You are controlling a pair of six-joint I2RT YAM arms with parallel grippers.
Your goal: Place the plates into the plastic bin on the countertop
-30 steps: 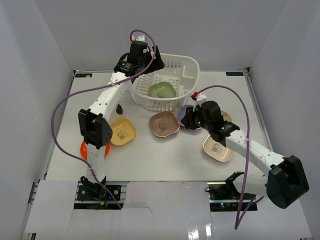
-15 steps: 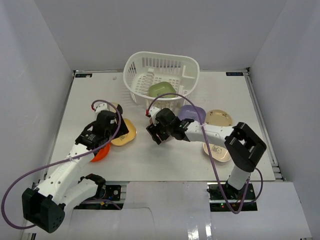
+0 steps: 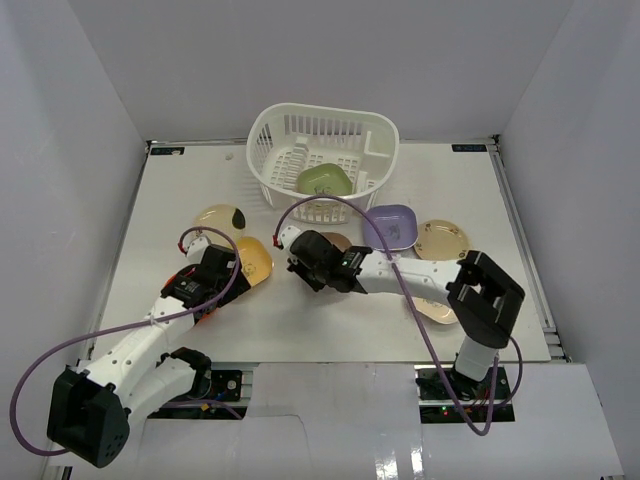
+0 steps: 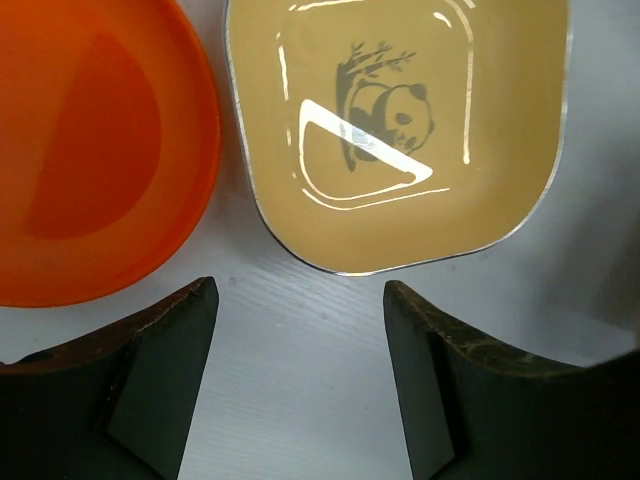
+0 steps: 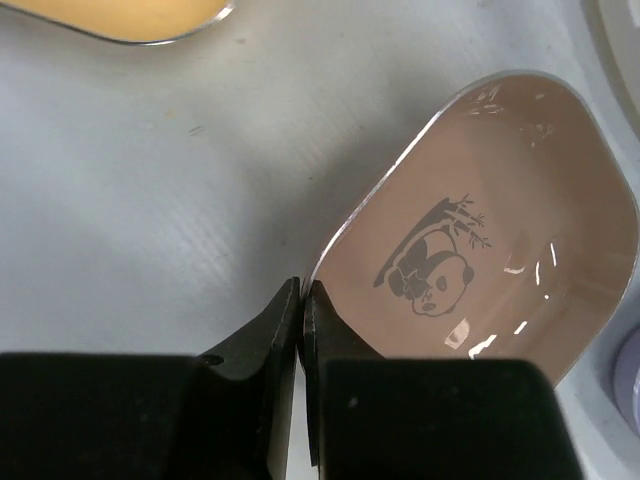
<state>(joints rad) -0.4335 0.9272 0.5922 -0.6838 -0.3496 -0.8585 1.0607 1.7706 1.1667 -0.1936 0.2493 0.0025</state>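
Observation:
The white plastic bin (image 3: 322, 150) stands at the back with a green plate (image 3: 323, 180) inside. My right gripper (image 3: 312, 262) is shut on the near rim of the mauve-brown panda plate (image 5: 480, 230), its fingertips (image 5: 290, 310) pinching the edge; from above that plate (image 3: 336, 240) is mostly hidden under the wrist. My left gripper (image 3: 222, 268) is open and empty, low over the countertop (image 4: 300, 380), just in front of the yellow panda plate (image 4: 410, 130) and the orange-red plate (image 4: 90, 150). The yellow plate (image 3: 252, 258) also shows from above.
A cream plate (image 3: 215, 217) lies left of the bin. A lavender plate (image 3: 390, 226) and a tan plate (image 3: 440, 238) lie right of centre. Another cream plate (image 3: 435, 308) lies partly under my right arm. White walls enclose the table.
The left arm left the bin and came down in front of the yellow and orange plates. The right arm swung left to the mauve-brown plate, uncovering the lavender plate.

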